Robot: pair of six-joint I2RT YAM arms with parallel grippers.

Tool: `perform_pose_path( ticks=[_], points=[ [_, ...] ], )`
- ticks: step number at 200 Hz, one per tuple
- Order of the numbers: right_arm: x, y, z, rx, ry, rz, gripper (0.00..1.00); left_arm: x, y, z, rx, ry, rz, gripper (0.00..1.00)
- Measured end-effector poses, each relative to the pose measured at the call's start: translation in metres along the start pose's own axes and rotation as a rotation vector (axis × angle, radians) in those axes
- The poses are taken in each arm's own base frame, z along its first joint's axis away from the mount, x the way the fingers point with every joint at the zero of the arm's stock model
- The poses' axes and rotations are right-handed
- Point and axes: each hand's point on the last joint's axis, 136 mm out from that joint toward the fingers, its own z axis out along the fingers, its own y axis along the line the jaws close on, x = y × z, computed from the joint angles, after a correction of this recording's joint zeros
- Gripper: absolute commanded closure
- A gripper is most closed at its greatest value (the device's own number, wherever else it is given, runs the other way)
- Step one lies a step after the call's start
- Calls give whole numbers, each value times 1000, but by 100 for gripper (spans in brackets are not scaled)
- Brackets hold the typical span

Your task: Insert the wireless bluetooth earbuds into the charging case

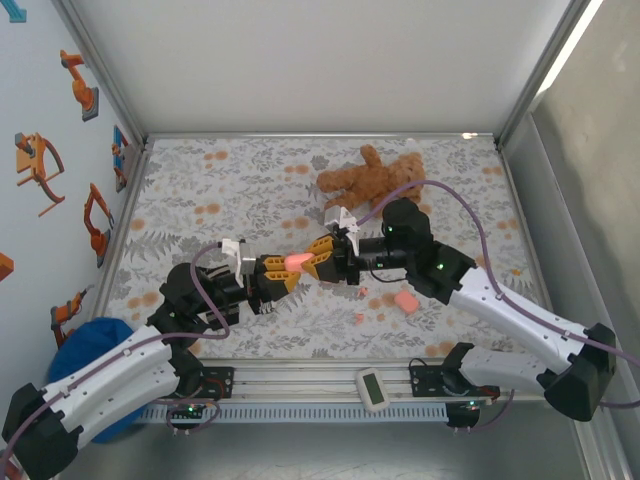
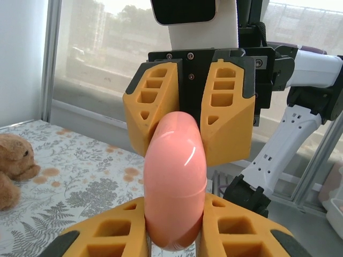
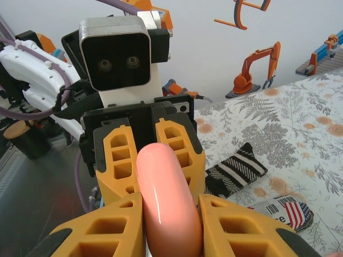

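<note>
Top view: left gripper point(image 1: 277, 272) and right gripper point(image 1: 322, 257) meet tip to tip over the middle of the floral table point(image 1: 200, 200), both clamped on one pink charging case point(image 1: 297, 261); two tiny pink earbuds point(image 1: 363, 292) lie loose on the table just near-side of the right gripper, beside a second pink case point(image 1: 405, 300), with a teddy bear point(image 1: 370, 180) farther back. Left wrist: left gripper point(image 2: 174, 227) fingers press both sides of the charging case point(image 2: 176, 176), and the right gripper point(image 2: 188, 136) pinches its far end. Right wrist: right gripper point(image 3: 170, 225) squeezes the charging case point(image 3: 166, 193), the left gripper point(image 3: 153, 158) grips the opposite end, and a striped sock point(image 3: 236, 174) lies on the table behind.
</note>
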Motion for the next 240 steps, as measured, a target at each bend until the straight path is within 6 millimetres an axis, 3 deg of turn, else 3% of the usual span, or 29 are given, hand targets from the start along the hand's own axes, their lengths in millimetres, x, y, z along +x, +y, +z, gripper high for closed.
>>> perform_pose_path(
  ticks=[85, 112, 165, 240],
  points=[
    [-18, 7, -13, 42, -63, -24, 80, -1, 11, 1, -60, -12, 0, 53],
    [-19, -1, -15, 99, -68, -21, 80, 0, 16, -1, -88, -9, 3, 48],
    [-8, -34, -23, 274, -41, 46, 81, 2, 21, -15, -173, 10, 26, 35],
    [37, -118, -59, 545, -21, 283, 81, 4, 35, -48, -359, 19, 59, 5]
  ],
)
